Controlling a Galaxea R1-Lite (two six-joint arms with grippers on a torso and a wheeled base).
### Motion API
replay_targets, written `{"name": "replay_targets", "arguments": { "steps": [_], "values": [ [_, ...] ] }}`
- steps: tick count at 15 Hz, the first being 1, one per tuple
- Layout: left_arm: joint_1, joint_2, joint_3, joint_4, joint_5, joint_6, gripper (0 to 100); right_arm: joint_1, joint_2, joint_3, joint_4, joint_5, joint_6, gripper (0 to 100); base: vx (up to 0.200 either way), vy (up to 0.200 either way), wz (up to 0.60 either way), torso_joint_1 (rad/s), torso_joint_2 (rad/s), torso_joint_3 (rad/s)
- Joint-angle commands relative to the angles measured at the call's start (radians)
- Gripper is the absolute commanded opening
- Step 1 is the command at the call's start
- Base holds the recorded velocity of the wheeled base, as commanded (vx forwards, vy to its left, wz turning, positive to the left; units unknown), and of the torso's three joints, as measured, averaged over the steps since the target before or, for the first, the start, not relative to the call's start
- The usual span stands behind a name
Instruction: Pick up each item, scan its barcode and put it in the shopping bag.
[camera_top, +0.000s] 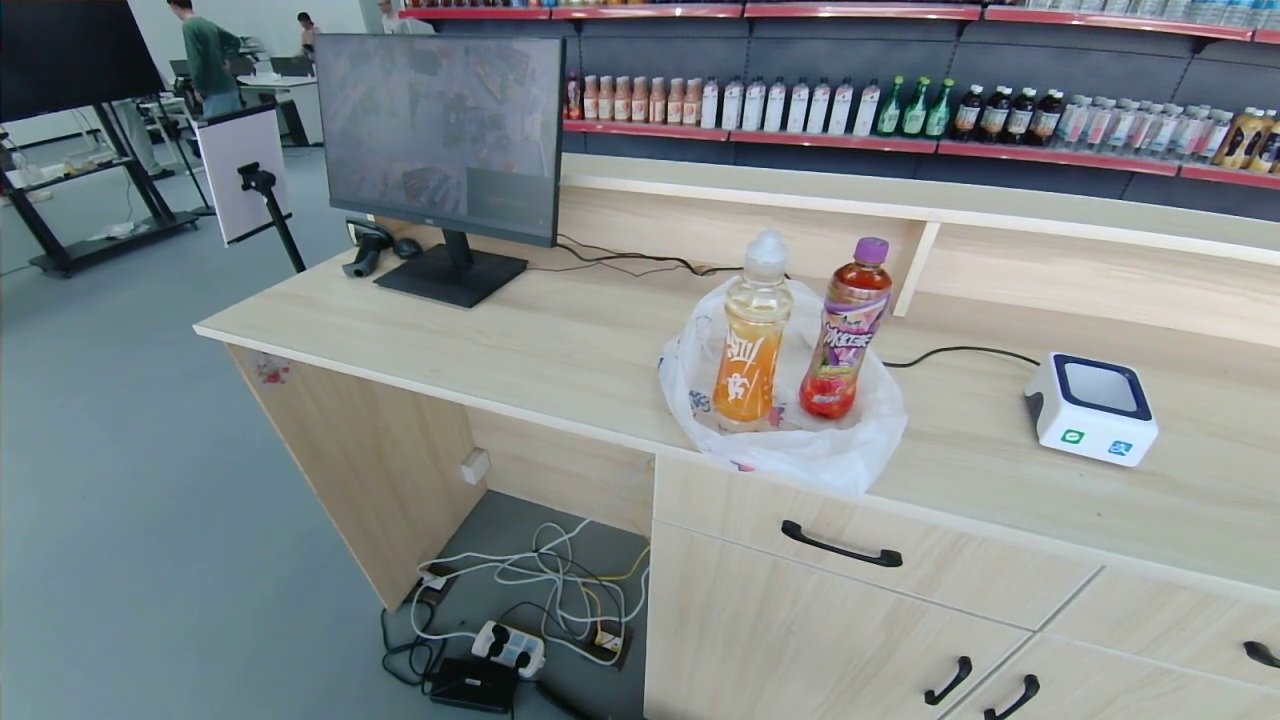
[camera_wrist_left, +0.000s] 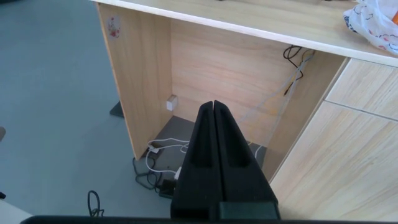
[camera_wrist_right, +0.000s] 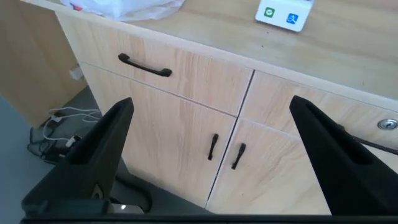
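Note:
Two bottles stand upright inside a white plastic shopping bag (camera_top: 800, 450) near the counter's front edge: an orange drink bottle (camera_top: 750, 340) with a clear cap and a red drink bottle (camera_top: 846, 335) with a purple cap. To their right sits the white barcode scanner (camera_top: 1090, 408), also seen as scanner (camera_wrist_right: 283, 14). My left gripper (camera_wrist_left: 213, 112) is shut, held above counter height in front of the counter's open bay. My right gripper (camera_wrist_right: 211, 134) is open, above counter height before the cabinet doors. A corner of the bag (camera_wrist_left: 376, 25) hangs over the counter edge.
A monitor (camera_top: 440, 140) and a handheld scanner (camera_top: 365, 255) stand at the counter's back left. A drawer with a black handle (camera_top: 840, 545) and cabinet doors (camera_wrist_right: 224, 149) lie below. Cables and a power strip (camera_top: 510, 645) cover the floor under the counter. Bottle shelves line the back.

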Motion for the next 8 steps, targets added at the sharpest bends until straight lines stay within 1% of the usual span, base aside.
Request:
{"name": "replay_targets", "arguments": {
  "steps": [1, 2, 3, 4, 8],
  "values": [
    [0.0, 0.0, 0.0, -0.001, 0.0, -0.002, 0, -0.001, -0.073, 0.009, 0.017, 0.131, -0.072, 100, 0.0, 0.0, 0.0, 0.0, 0.0, 0.0],
    [0.0, 0.0, 0.0, -0.001, 0.0, -0.003, 0, -0.016, -0.089, 0.009, 0.02, 0.131, -0.048, 100, 0.0, 0.0, 0.0, 0.0, 0.0, 0.0],
    [0.0, 0.0, 0.0, -0.001, 0.0, -0.005, 0, -0.015, -0.089, 0.007, 0.022, 0.114, 0.014, 100, 0.0, 0.0, 0.0, 0.0, 0.0, 0.0],
    [0.0, 0.0, 0.0, 0.0, 0.002, -0.008, 0, -0.015, -0.089, 0.007, 0.022, 0.088, 0.034, 100, 0.0, 0.0, 0.0, 0.0, 0.0, 0.0],
    [0.0, 0.0, 0.0, 0.0, 0.002, -0.011, 0, -0.015, -0.089, 0.007, 0.023, 0.087, 0.04, 100, 0.0, 0.0, 0.0, 0.0, 0.0, 0.0]
  ]
}}
